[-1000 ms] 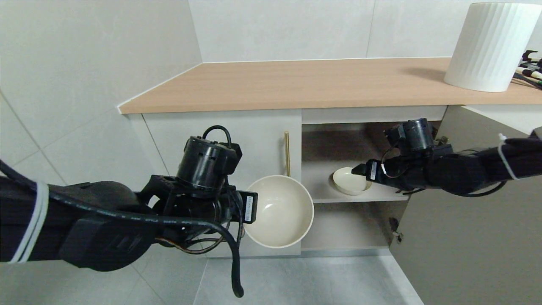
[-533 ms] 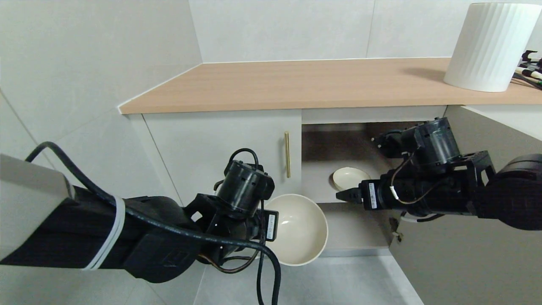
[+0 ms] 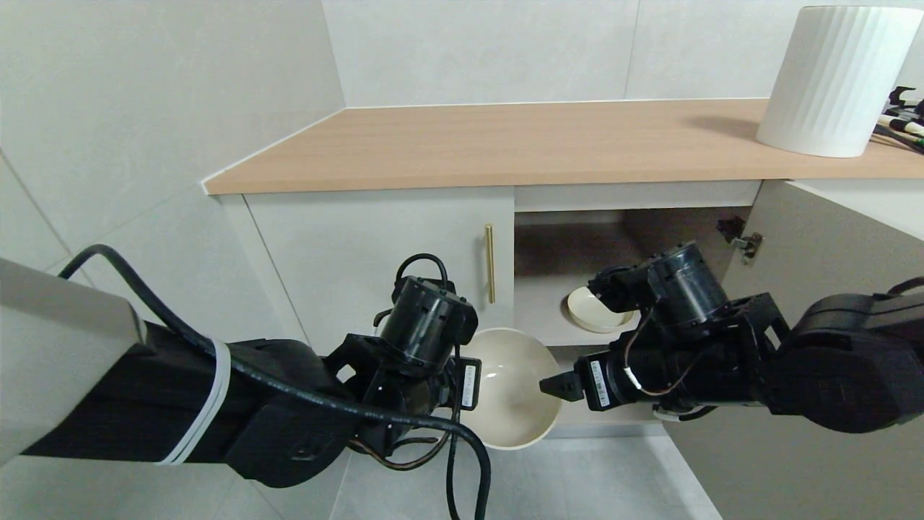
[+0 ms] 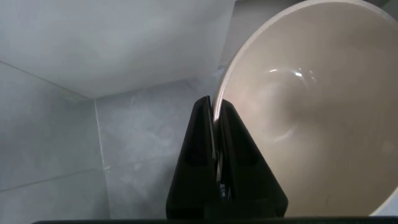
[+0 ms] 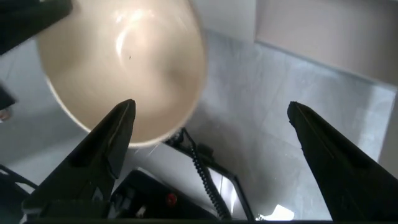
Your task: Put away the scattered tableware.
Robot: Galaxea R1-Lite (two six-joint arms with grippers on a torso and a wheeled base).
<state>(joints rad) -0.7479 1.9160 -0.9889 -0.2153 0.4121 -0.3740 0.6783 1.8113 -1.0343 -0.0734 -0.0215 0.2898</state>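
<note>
Pale tiled walls frame a wood-topped worktop (image 3: 505,144) over a grey cabinet whose right-hand door (image 3: 808,404) stands open. One small cream dish (image 3: 588,314) already rests on the cabinet's middle shelf (image 3: 538,321), so that part looks done. A large cream ceramic bowl (image 3: 509,397) hangs low in front of the opening, outside it, with the left tool (image 4: 215,115) pinching its rim. The right tool (image 3: 550,385), fingers spread and holding nothing, sits just beside the bowl's far rim. Shelving this bowl remains, by my reading.
</note>
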